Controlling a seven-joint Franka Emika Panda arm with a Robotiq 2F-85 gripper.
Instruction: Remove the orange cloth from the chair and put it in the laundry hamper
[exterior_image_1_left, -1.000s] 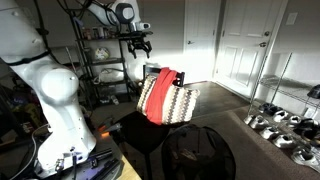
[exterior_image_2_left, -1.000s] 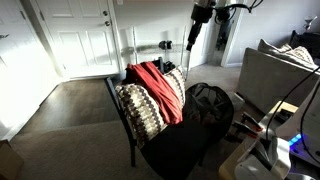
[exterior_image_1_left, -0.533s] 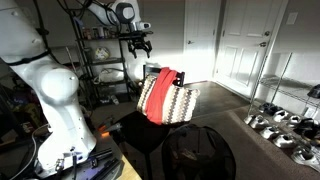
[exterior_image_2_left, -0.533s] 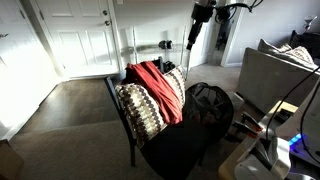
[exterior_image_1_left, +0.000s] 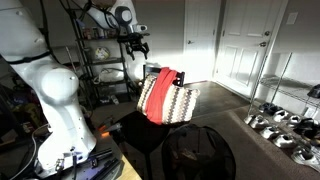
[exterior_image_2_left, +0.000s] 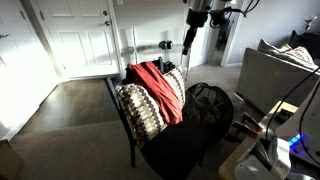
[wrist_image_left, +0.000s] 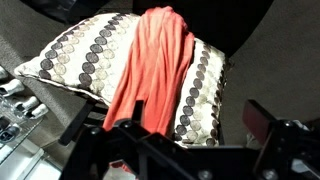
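Gripper (exterior_image_2_left: 189, 42) hangs above the chair (exterior_image_2_left: 140, 112), jaws apparently open and empty; orange cloth (wrist_image_left: 155, 70) lies draped over the striped pillow.

In an exterior view the gripper (exterior_image_1_left: 138, 46) is shown too small and dark for the spacing of its jaws to be judged. The laundry hamper (exterior_image_1_left: 200, 140) is cut off by the bottom edge. In the wrist view, the lower end of the orange cloth (wrist_image_left: 155, 70) is hidden behind the gripper's dark body.
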